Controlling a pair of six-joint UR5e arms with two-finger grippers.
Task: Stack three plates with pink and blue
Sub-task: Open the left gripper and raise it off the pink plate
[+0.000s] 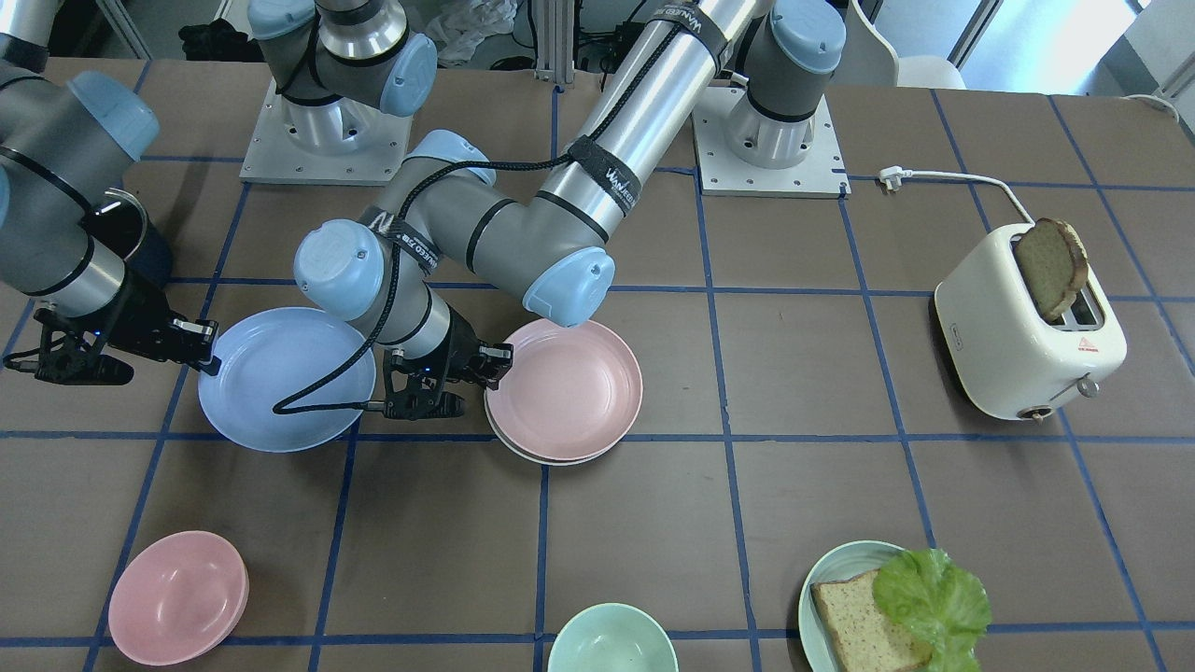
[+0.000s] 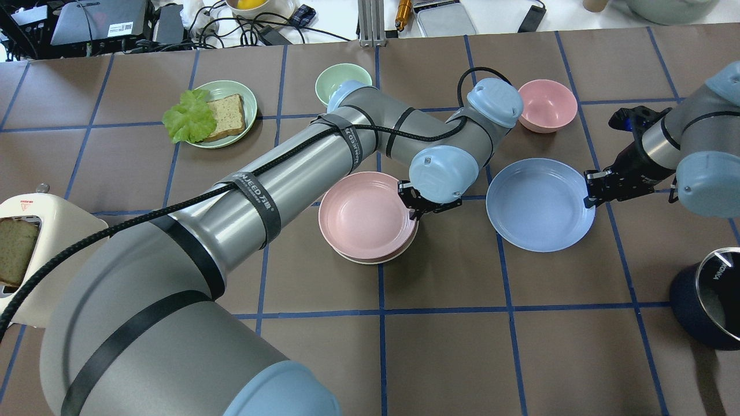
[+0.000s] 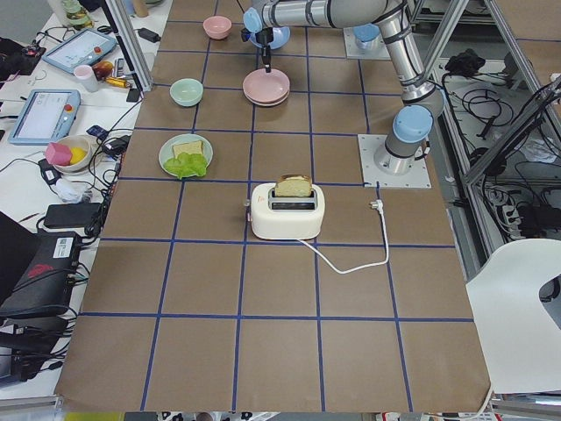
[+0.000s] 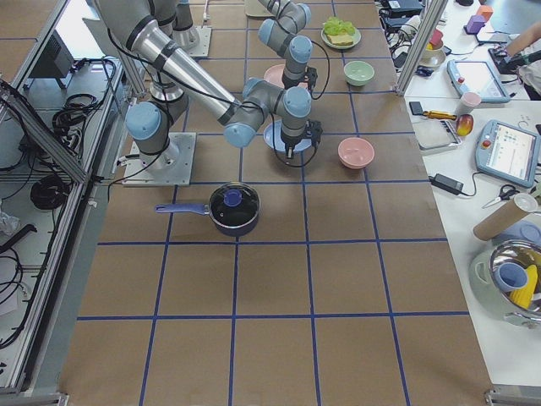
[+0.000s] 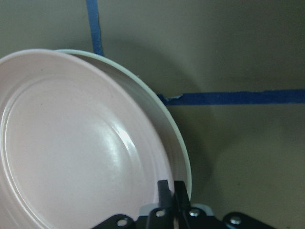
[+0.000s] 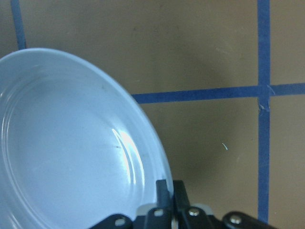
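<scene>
On the table [image 2: 439, 346], rims are clamped for stacking: pink plate [image 2: 364, 214] (atop white plate [image 5: 178, 150]) by left gripper [image 5: 170, 193], blue plate [image 2: 537, 205] by right gripper [image 6: 169, 191].

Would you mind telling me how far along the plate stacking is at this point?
Done: the pink plate sits on the cream-white plate. In hand: the left gripper pinches the pink plate's rim, and the right gripper pinches the rim of the blue plate, which is apart from the stack. Left: setting the blue plate on top.
</scene>
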